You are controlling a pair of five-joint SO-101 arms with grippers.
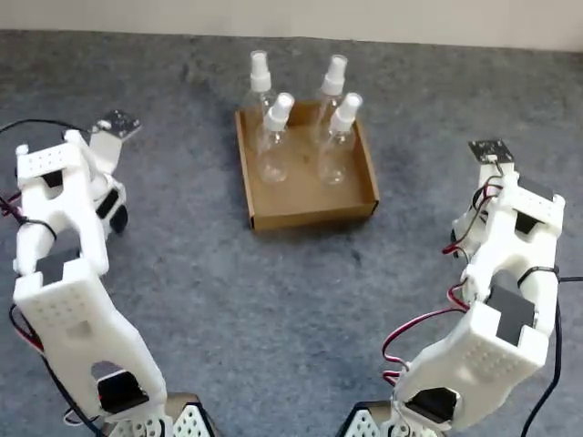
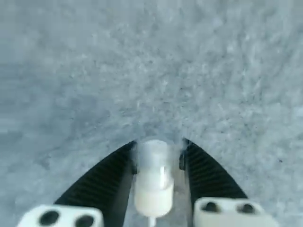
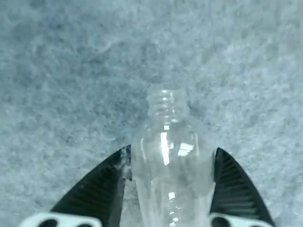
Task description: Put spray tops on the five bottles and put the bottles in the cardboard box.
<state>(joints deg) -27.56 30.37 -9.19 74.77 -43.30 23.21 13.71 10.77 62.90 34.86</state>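
High view: cardboard box (image 1: pixel 314 214) ahead (left fingers (image 2: pixel 109 175) around spray top (image 2: pixel 154 184), right (image 3: pixel 99 189) around bottle (image 3: pixel 170 156)).

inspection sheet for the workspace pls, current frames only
Surface: grey carpet-like mat, flat.
Job's things: cardboard box mid-table. Four capped bottles stand upright at it: the front two are inside, the rear two are at the back wall, inside or just behind unclear.
Clutter: nothing seen.
Grippers: left gripper has its fingers shut on a spray top. Right gripper is shut on an uncapped bottle. Both are over the mat.
Cables: red wires loop along one arm. A black cable lies beside the other.
Surroundings: pale strip past the mat's far edge.
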